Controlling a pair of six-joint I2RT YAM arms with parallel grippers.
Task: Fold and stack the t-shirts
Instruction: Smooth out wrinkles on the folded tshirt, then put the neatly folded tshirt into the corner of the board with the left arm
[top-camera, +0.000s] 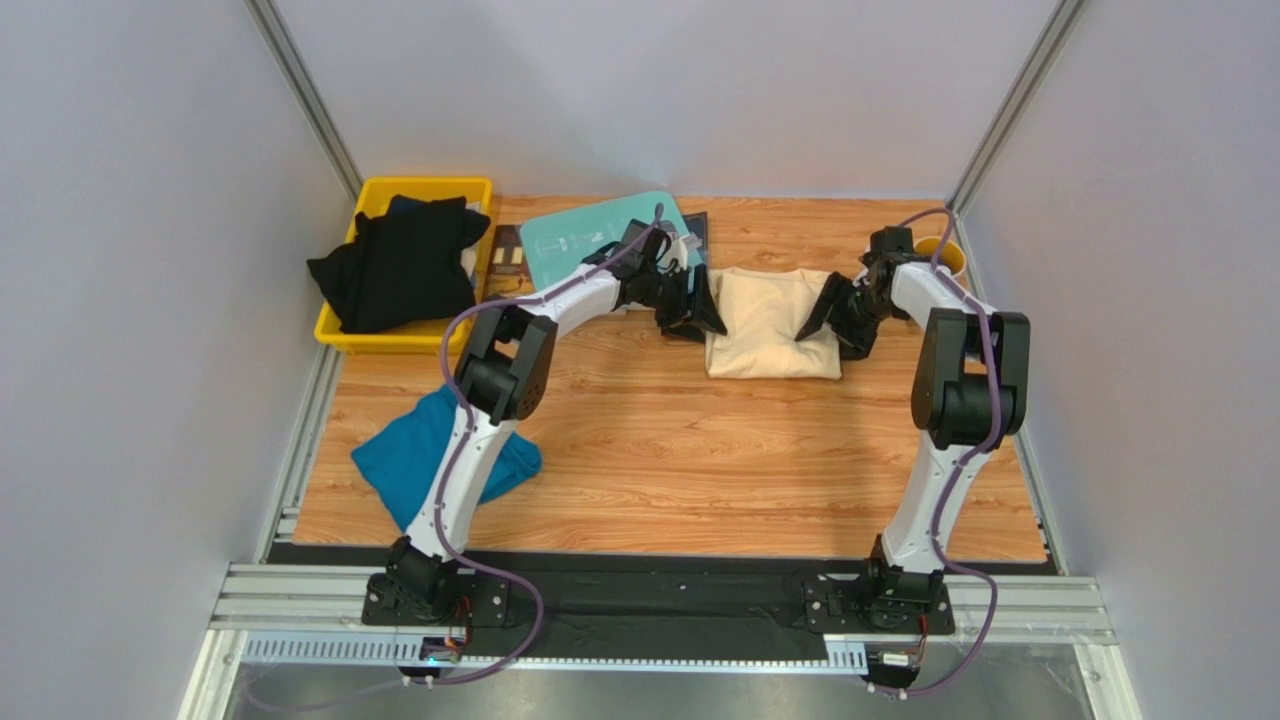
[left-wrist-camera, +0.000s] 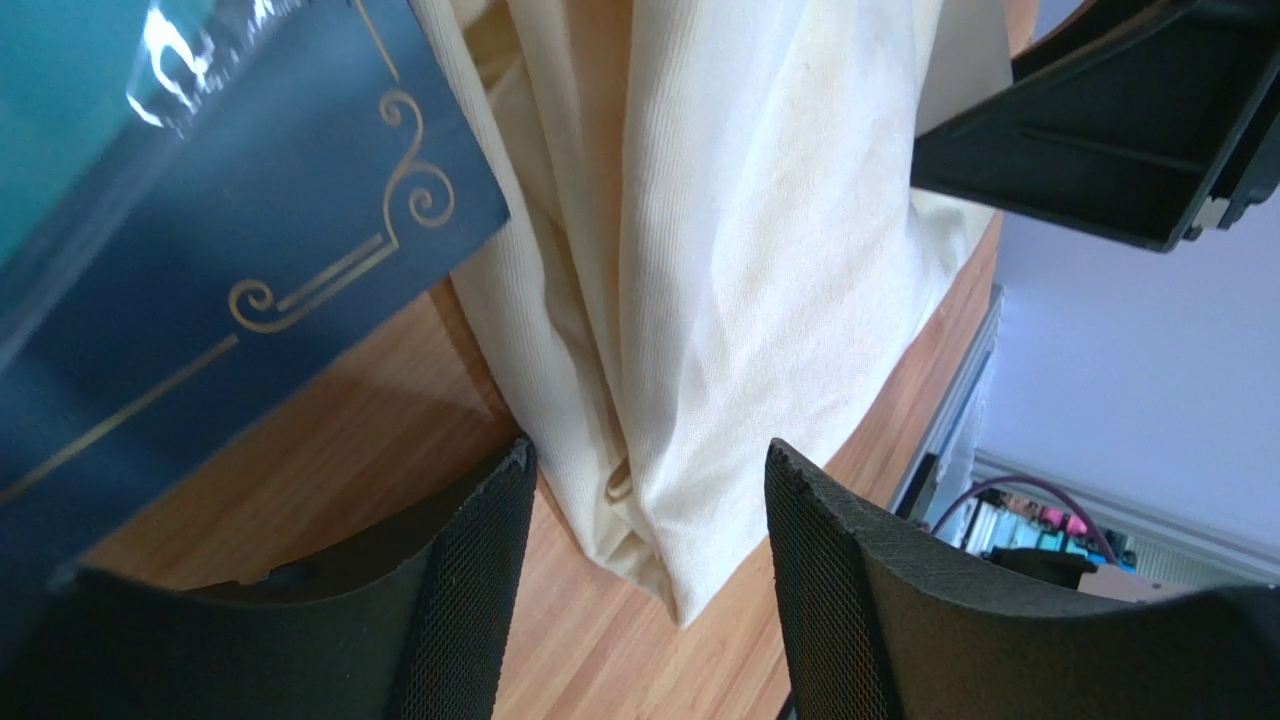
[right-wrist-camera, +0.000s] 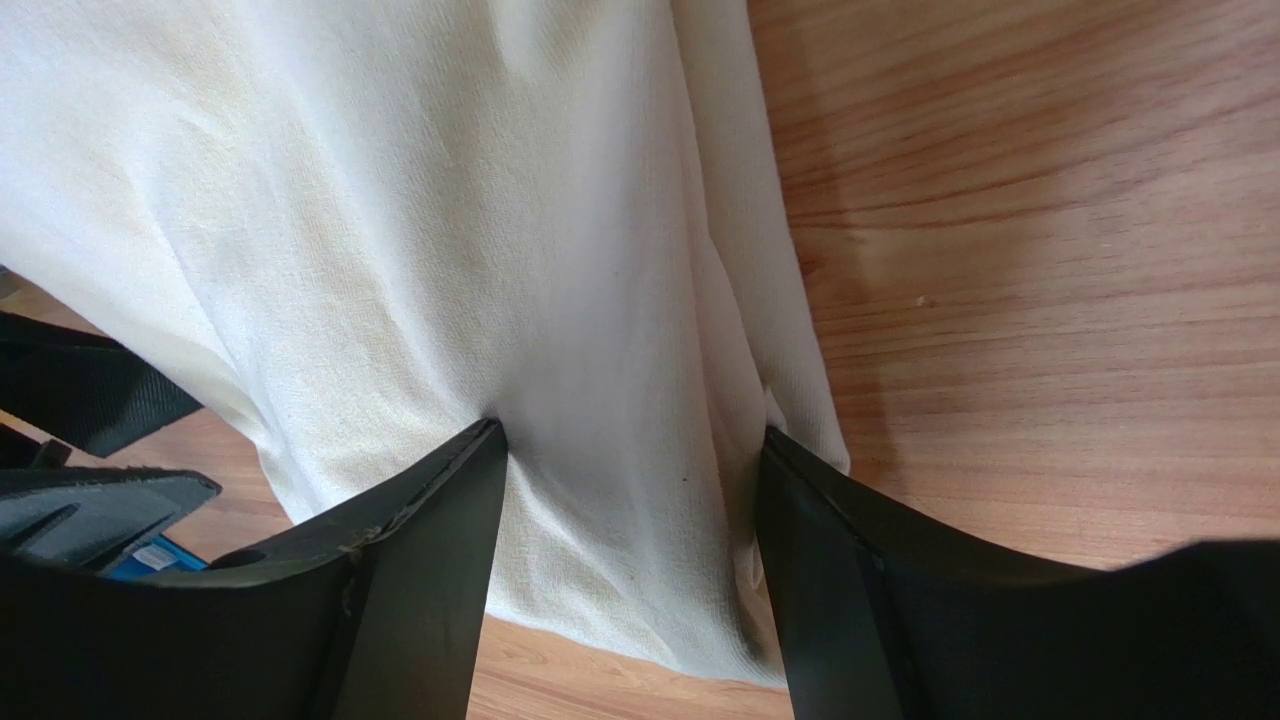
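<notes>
A folded pale cream-yellow t-shirt (top-camera: 771, 321) lies at the back middle of the wooden table. My left gripper (top-camera: 694, 305) stands open at its left edge; in the left wrist view a corner of the cream shirt (left-wrist-camera: 706, 300) lies loose between the spread fingers (left-wrist-camera: 466, 585), touching neither. My right gripper (top-camera: 836, 315) is open at the shirt's right edge, its fingertips resting on the cream cloth (right-wrist-camera: 451, 225) with a wide band of it between them. A teal-blue t-shirt (top-camera: 406, 450) lies crumpled near the left front. Black t-shirts (top-camera: 398, 263) are heaped in a yellow bin.
The yellow bin (top-camera: 361, 333) sits at the back left. A rigid teal board (top-camera: 594, 233) and a dark blue one with gold scrollwork (left-wrist-camera: 226, 285) lie just behind my left gripper. A yellow cup (top-camera: 944, 248) stands behind the right arm. Grey walls close in on three sides.
</notes>
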